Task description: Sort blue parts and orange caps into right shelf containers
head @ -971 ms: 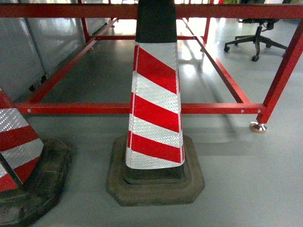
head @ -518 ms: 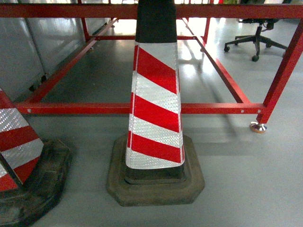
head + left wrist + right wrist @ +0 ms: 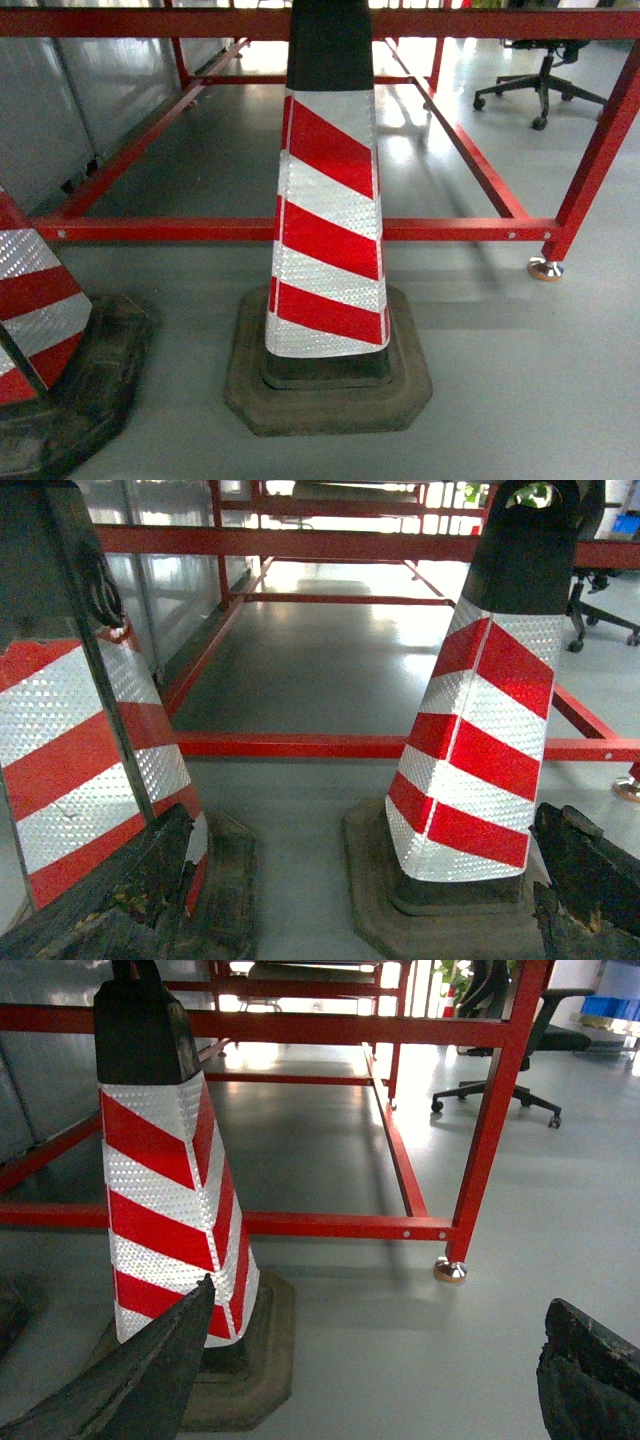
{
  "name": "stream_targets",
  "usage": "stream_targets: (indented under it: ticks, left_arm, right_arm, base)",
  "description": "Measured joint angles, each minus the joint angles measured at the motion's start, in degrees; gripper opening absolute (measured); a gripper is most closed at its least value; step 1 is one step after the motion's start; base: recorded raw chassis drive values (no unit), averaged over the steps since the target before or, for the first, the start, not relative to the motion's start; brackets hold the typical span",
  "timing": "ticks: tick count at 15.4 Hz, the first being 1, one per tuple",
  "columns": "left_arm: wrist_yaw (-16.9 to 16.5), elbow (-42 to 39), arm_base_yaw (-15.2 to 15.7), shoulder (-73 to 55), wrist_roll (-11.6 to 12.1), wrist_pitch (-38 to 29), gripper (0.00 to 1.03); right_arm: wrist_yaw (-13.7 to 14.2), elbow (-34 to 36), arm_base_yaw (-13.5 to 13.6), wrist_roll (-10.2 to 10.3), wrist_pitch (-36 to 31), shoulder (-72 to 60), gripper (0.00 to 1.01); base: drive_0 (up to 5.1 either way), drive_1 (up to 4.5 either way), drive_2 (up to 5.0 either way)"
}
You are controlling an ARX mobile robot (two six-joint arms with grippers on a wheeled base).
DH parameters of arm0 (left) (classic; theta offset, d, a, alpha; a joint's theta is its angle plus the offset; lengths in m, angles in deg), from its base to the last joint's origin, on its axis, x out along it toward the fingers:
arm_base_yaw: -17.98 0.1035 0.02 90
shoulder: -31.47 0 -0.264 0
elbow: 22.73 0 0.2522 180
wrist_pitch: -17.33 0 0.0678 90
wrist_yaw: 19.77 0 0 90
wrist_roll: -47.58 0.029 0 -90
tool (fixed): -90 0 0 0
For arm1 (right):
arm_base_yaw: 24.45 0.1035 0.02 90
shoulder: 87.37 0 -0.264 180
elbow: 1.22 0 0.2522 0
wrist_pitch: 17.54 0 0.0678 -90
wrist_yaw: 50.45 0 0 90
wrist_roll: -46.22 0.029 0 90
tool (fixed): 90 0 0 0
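A smooth grey floor (image 3: 520, 380) runs under a red metal frame (image 3: 450, 229), its low rails forming a rectangle and its upright leg ending in a shiny round foot (image 3: 545, 268) at the right of the head view. Squarely in front of the robot stands a traffic cone (image 3: 328, 220) banded in red and reflective white, black at the top, seated on a dark, worn rubber base (image 3: 330, 395). A second cone (image 3: 35, 310) of the same pattern stands at the left edge, its base just beside the first cone's base without touching it. A black office chair (image 3: 540, 75) on castors sits well behind the frame at the upper right, and grey panels (image 3: 60, 110) line the left side.

The left claw (image 3: 350, 900) shows only as two dark, scuffed fingers (image 3: 130, 890) at the bottom corners of its wrist view, spread wide with the floor and the cone bases between them and nothing held. The right claw (image 3: 370, 1380) is likewise spread wide and empty, its fingers (image 3: 140, 1380) framing bare floor beside the central cone.

None of the blue parts or orange caps appears in any view, so their whereabouts cannot be told
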Motion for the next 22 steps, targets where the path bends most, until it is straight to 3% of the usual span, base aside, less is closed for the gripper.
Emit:
stream_targets:
  ticks: [22]
  left_arm:
    - [0.0, 0.0, 0.0, 0.0, 0.6, 0.0, 0.98]
  right_arm:
    - [0.1, 0.0, 0.0, 0.5, 0.0, 0.0, 0.98]
  base:
    - [0.0, 0.00, 0.0]
